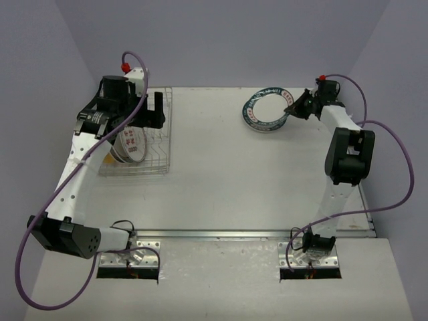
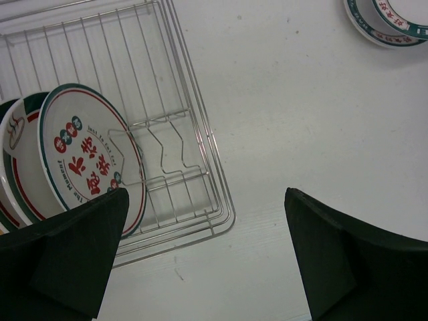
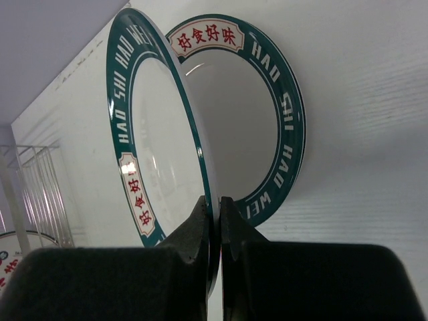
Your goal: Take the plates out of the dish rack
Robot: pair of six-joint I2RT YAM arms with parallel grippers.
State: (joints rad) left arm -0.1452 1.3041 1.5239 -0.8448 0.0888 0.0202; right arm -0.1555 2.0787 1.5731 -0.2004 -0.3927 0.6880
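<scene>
Right gripper [image 3: 215, 206] pinches the rim of a white round teal-banded plate [image 3: 157, 134], tilted on edge over its flat-lying twin [image 3: 292, 127] on the white table [image 1: 214, 167]. Left gripper [image 2: 206, 200], jaws spread, hovers nearer the red-lettered plates [image 2: 87, 160] standing in the silver wire dish rack [image 2: 200, 144].

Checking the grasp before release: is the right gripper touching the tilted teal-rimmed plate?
Touching. The right wrist view shows the right gripper shut on the rim of the tilted teal-rimmed plate, with no gap on either side.
</scene>
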